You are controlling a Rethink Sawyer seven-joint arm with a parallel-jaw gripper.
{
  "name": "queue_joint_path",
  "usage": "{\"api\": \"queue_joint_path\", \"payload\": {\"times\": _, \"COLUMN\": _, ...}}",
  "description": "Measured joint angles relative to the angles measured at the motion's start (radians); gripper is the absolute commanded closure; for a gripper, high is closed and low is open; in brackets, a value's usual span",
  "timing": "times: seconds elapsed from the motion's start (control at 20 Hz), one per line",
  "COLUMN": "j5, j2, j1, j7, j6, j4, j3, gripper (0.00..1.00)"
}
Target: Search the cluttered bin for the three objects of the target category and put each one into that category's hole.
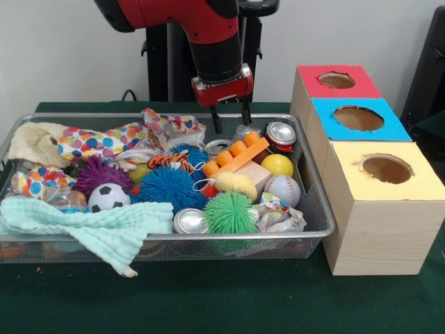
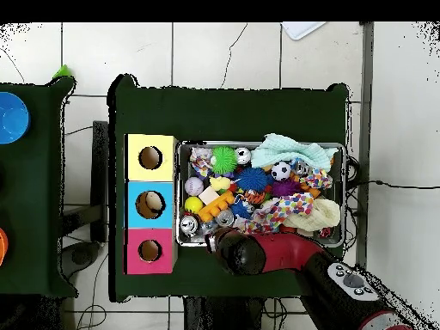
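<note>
The wire mesh bin [image 1: 327, 228] is full of toys; it also shows in the overhead view [image 2: 345, 172]. My gripper [image 1: 231, 118] hangs open and empty over the bin's far edge, right of the middle. A clear crinkly plastic container [image 1: 244, 130] lies just below its fingertips, next to a silver can [image 1: 281, 133]. Another clear crinkly piece [image 1: 65, 200] lies at the bin's left, by the soccer ball [image 1: 108, 197]. A third is not to be seen. The blue-topped box's hole [image 1: 358, 118] is to the right of the bin; in the overhead view [image 2: 150, 204] something pale shows inside it.
The red-topped box [image 1: 336, 81] and the yellow-topped box [image 1: 386, 169] flank the blue one. In the bin lie an orange brick [image 1: 236, 154], a baseball [image 1: 282, 189], a green spiky ball [image 1: 230, 212], a blue spiky ball [image 1: 167, 186], more cans [image 1: 190, 221] and dotted paper wads [image 1: 104, 145]. A mint cloth [image 1: 90, 229] hangs over the near rim.
</note>
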Motion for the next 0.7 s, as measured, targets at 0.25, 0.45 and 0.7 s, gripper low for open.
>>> {"api": "queue_joint_path", "payload": {"times": 0.25, "j5": -0.012, "j2": 0.002, "j1": -0.001, "j7": 0.000, "j6": 0.000, "j4": -0.003, "j3": 0.000, "gripper": 0.00}}
{"api": "queue_joint_path", "payload": {"times": 0.45, "j5": -0.019, "j2": 0.003, "j1": -0.001, "j7": 0.000, "j6": 0.000, "j4": -0.003, "j3": 0.001, "gripper": 0.00}}
{"api": "queue_joint_path", "payload": {"times": 0.7, "j5": -0.020, "j2": 0.003, "j1": -0.008, "j7": 0.000, "j6": 0.000, "j4": -0.003, "j3": 0.005, "gripper": 0.00}}
